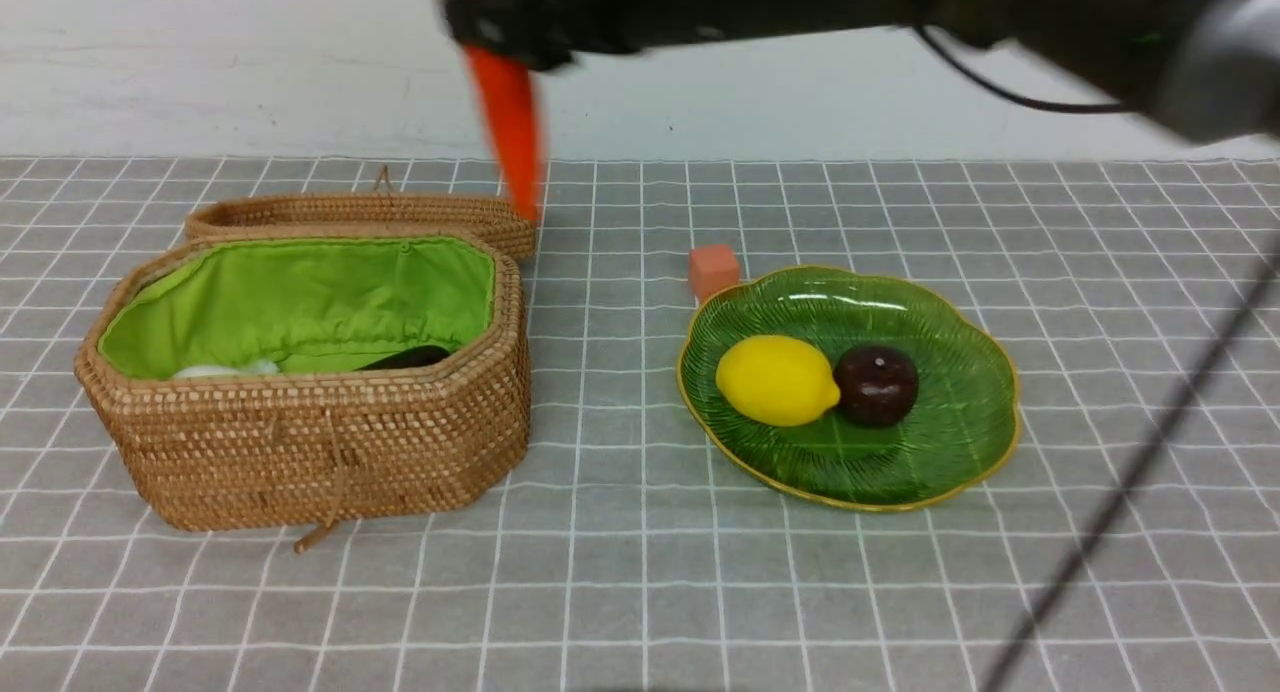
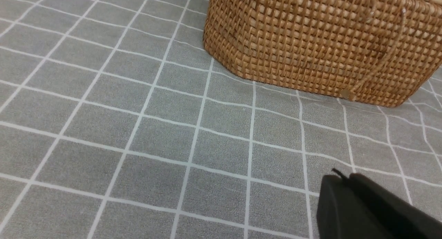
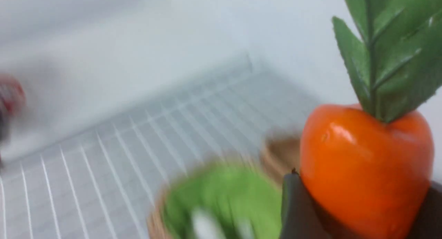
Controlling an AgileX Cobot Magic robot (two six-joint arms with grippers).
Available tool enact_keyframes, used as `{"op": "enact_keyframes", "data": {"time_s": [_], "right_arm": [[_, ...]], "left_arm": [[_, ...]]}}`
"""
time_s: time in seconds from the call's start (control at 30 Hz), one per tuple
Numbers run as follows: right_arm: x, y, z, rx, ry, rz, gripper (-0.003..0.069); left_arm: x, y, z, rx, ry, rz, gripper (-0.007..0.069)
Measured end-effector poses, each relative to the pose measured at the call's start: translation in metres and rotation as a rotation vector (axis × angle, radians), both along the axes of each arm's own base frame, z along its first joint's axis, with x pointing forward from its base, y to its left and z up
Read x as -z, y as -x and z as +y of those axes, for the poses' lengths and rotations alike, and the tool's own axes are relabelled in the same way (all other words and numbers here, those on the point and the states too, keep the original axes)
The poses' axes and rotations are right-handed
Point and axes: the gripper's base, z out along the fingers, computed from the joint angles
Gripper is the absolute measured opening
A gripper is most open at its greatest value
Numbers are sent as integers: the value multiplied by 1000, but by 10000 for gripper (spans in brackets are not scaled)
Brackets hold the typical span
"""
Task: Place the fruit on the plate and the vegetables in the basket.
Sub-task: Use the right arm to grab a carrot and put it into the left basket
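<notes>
My right gripper (image 1: 492,20) hangs blurred high above the table's far side, shut on an orange carrot (image 1: 512,122) that points down in front of the wicker lid's right end. The right wrist view shows the carrot (image 3: 362,166) with its green leaves clamped between the dark fingers (image 3: 297,208). The brown wicker basket (image 1: 310,442) with green lining stands at the left; a white radish (image 1: 215,370) and a dark eggplant (image 1: 410,357) lie inside. On the green plate (image 1: 950,432) at the right sit a yellow lemon (image 1: 775,380) and a dark maroon fruit (image 1: 876,385). My left gripper (image 2: 342,179) is shut and empty, low over the cloth beside the basket (image 2: 310,42).
The flat wicker lid (image 1: 360,215) lies right behind the basket. A small orange cube (image 1: 713,269) stands at the plate's far left rim. The right arm and its cable (image 1: 1130,482) cross the upper and right parts of the front view. A grey checked cloth covers the table.
</notes>
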Motion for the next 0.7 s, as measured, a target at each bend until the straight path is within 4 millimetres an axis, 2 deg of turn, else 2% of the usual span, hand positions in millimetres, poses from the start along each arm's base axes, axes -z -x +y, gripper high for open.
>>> {"op": "enact_keyframes", "data": {"time_s": [0.07, 0.1, 0.2, 0.3, 0.37, 0.47, 0.6, 0.63, 0.7], "right_arm": [[19, -7, 22, -8, -22, -45, 351], [25, -9, 25, 0, -19, -45, 351], [66, -18, 54, 59, 17, -100, 351], [105, -26, 69, 153, 152, -161, 351], [120, -27, 75, 170, 214, -182, 351], [126, -24, 81, 157, 233, -189, 374], [125, -20, 84, 118, 218, -192, 534], [125, -20, 85, 112, 216, -193, 606], [125, -20, 85, 113, 212, -187, 645]], "left_arm": [[0, 0, 0, 0, 0, 0, 21], [0, 0, 0, 0, 0, 0, 22], [0, 0, 0, 0, 0, 0, 24], [0, 0, 0, 0, 0, 0, 26], [0, 0, 0, 0, 0, 0, 26], [0, 0, 0, 0, 0, 0, 29], [0, 0, 0, 0, 0, 0, 29], [0, 0, 0, 0, 0, 0, 30], [0, 0, 0, 0, 0, 0, 32]]}}
